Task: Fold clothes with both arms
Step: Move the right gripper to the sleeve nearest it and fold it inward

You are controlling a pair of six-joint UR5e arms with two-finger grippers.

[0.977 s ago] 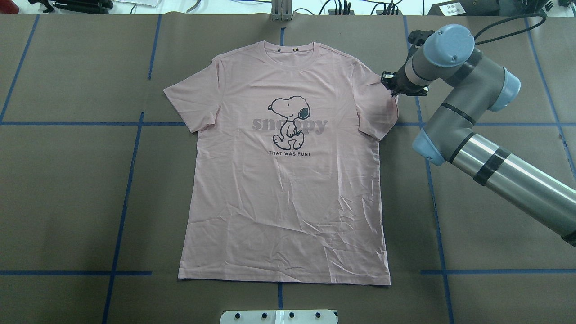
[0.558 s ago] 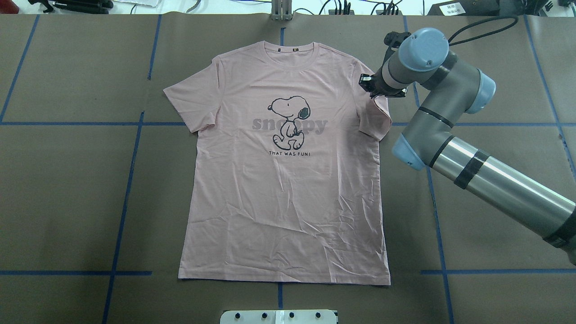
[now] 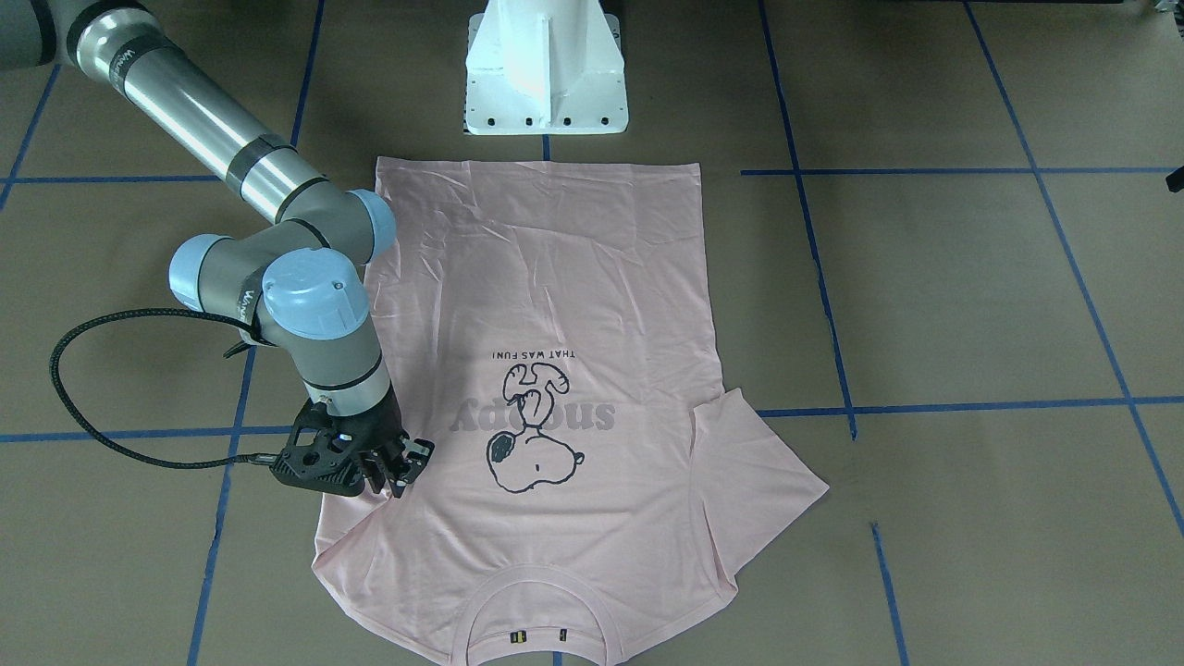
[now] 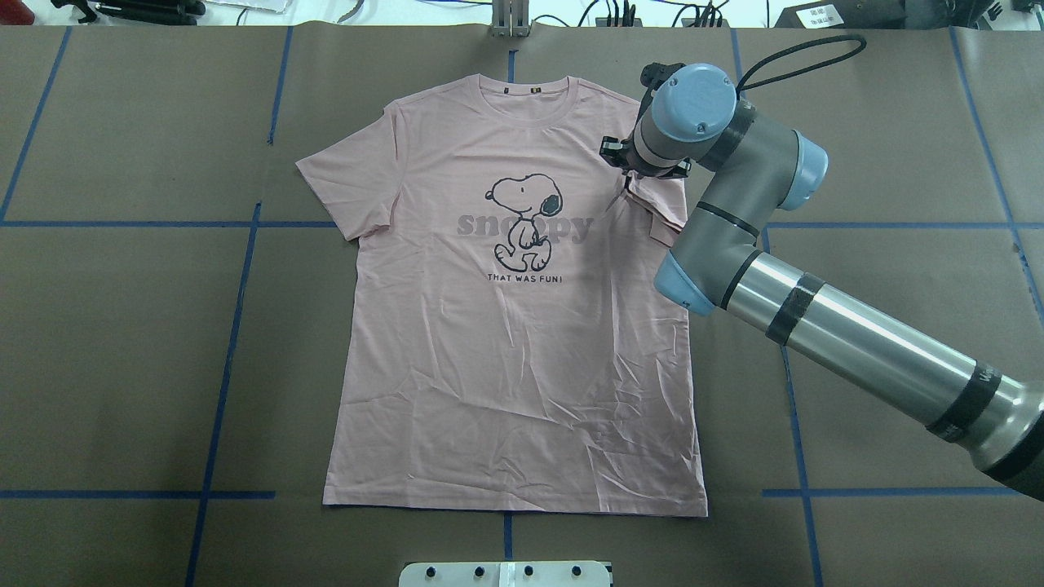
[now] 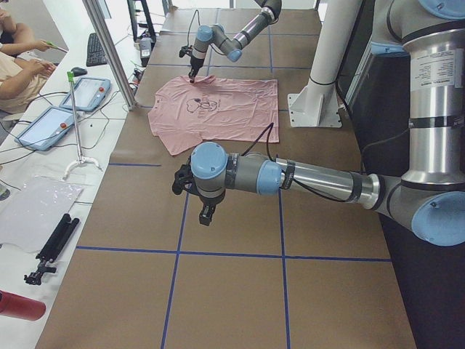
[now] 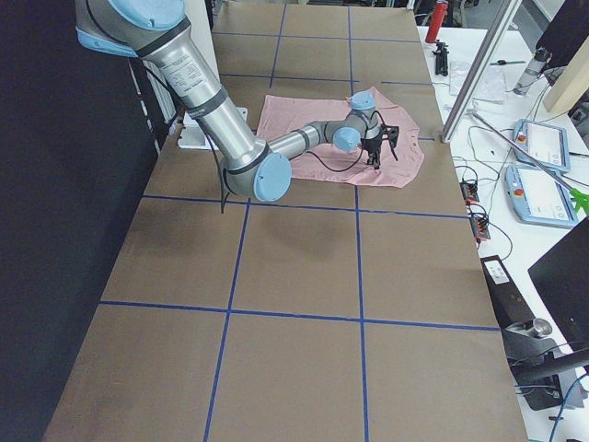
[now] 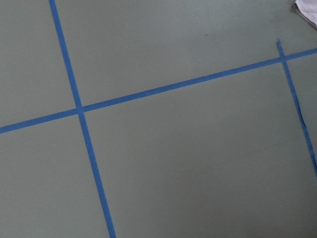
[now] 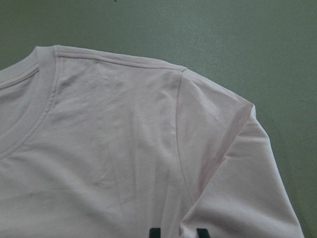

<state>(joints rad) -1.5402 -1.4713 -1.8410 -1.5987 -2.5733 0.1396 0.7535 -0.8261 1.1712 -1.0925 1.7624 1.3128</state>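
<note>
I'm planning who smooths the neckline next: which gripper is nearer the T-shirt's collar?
Right. The right gripper is letting go of the T-shirt's sleeve, close beside the collar. The left gripper hangs over the table, well off the shirt.

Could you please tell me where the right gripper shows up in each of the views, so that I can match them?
Front-facing: right gripper lower left, at the T-shirt's shoulder.
Overhead: upper right of centre.
Exterior left: far, top, left of centre.
Exterior right: upper middle, right of centre.
Left wrist: not in it.
Right wrist: only fingertips, bottom edge.
Shared landmark: the ribbed collar, near the gripper.
</note>
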